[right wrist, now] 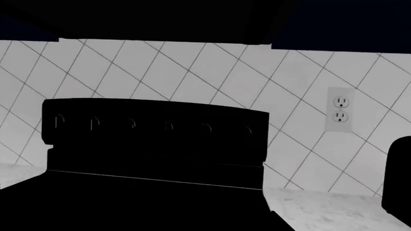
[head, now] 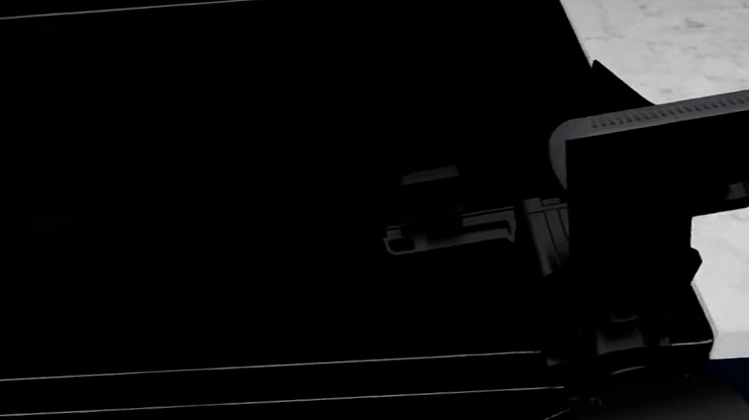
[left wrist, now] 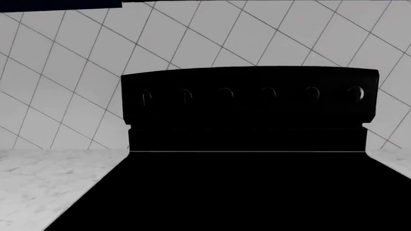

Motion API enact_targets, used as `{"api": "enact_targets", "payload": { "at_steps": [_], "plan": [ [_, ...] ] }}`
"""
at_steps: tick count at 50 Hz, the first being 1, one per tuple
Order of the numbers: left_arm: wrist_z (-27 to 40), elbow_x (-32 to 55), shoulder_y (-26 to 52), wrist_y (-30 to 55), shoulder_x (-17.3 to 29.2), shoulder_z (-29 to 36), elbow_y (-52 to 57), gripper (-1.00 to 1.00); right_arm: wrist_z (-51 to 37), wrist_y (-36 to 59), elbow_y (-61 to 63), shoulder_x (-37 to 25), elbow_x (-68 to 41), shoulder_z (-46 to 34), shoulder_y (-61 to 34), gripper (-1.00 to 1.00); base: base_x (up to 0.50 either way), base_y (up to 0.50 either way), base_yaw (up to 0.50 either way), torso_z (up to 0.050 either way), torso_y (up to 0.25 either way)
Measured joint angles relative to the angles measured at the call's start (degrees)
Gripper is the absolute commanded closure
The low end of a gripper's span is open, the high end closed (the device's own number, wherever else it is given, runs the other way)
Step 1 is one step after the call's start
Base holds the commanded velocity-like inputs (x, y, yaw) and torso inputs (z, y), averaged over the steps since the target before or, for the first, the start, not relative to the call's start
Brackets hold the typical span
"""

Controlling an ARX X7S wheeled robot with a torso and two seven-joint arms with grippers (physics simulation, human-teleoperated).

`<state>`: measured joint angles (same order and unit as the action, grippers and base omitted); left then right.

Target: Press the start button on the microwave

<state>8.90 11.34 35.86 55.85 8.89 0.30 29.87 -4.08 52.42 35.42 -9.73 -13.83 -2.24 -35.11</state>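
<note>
A black stove (head: 239, 181) fills most of the head view, with marble counter (head: 695, 24) at upper right. The right arm (head: 653, 178) hangs centre-right, its gripper too dark to judge. The microwave's dark underside shows above the stove, but no button appears; pressing seems entirely ahead.

Flat, diffuse simulator lighting with no evident source. The white diagonal tile wall (left wrist: 257, 33) and marble counter (left wrist: 45, 183) render evenly bright in pale grey, without glare. The black stove (left wrist: 250, 144) is near-featureless; only faint rim highlights pick out its knobs (left wrist: 355, 93) and a thin edge line. The head view is mostly black, the right arm (head: 652, 168) dimly grey against it. All edges stay sharp, with no blur or visible lens distortion.
</note>
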Motion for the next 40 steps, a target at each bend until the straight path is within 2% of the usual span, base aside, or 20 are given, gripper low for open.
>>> {"api": "enact_targets", "payload": {
  "at_steps": [20,31,40],
  "plan": [
    [0.49,1.02,-0.72,-0.17,0.27,0.43,-0.15,-1.0,0.49,-0.7,0.83,0.1,-2.28,0.45,0.73,-1.0,0.38,-0.26,0.0,0.0,0.0],
    [0.68,1.59,-0.91,-0.12,0.4,0.81,0.05,-1.0,0.45,-1.36,0.88,-0.05,-3.01,0.49,1.3,-1.0,0.42,0.05,0.0,0.0,0.001],
    [0.85,1.96,-1.19,-0.24,0.54,1.01,0.05,-1.0,0.42,-1.67,0.96,0.03,-3.91,0.68,1.62,-1.0,0.12,0.0,0.0,0.0,0.0]
  ]
}}
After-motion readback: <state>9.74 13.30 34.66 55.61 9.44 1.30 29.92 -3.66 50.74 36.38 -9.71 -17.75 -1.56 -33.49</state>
